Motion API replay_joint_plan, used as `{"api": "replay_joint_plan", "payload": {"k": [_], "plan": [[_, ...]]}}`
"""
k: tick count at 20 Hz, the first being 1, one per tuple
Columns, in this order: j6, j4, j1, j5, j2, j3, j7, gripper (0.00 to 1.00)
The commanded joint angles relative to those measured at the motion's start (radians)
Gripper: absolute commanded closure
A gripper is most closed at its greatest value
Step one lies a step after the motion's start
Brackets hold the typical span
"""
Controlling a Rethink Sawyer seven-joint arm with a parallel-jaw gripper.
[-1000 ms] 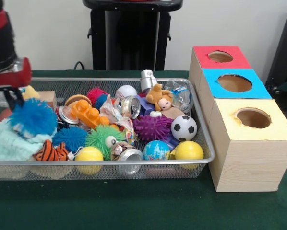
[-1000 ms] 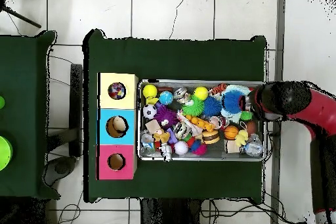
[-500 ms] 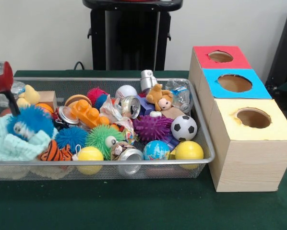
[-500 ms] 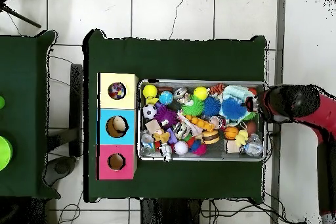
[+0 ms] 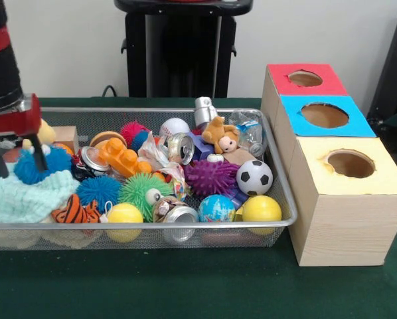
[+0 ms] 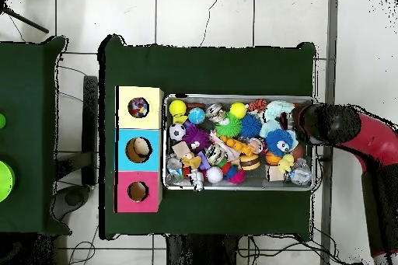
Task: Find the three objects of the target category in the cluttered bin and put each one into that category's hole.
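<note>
The claw [image 5: 17,159] hangs over the end of the wire bin [image 5: 185,222] that is farthest from the boxes. Its two thin black fingers [image 5: 40,158] are spread apart, both in front of a fuzzy blue ball [image 5: 34,166]. The fingers reach down in front of the ball, but I cannot tell if they touch it, and the claw holds nothing. A soft mint green toy [image 5: 16,196] lies right under the claw, and a little tiger toy [image 5: 76,211] lies next to it by the bin's front edge. A yellow duck [image 5: 46,133] peeks out just behind the claw. The rest of the bin is packed tight with a green spiky ball [image 5: 142,193], a purple spiky ball [image 5: 212,177], a soccer ball [image 5: 254,177], two yellow balls [image 5: 261,209], shiny cans [image 5: 180,147] and an orange block [image 5: 121,158]. At the other end of the green desk [image 5: 185,286], touching the bin, stand three wooden boxes with round holes: a yellow box [image 5: 348,193], a blue box [image 5: 324,116] and a red box [image 5: 305,78].
</note>
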Motion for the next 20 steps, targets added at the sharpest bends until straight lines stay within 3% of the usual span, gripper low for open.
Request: {"api": "replay_joint_plan", "payload": {"k": [1, 7, 13, 20], "plan": [[-0.026, 0.219, 0.047, -0.012, -0.093, 0.026, 0.001, 0.0], [-0.054, 0.398, 0.106, 0.047, -0.256, -0.038, 0.183, 0.0], [-0.195, 0.467, 0.138, 0.06, -0.182, -0.072, 0.27, 0.0], [-0.346, 0.5, 0.223, 0.07, -0.147, -0.159, 0.345, 0.0]]}}
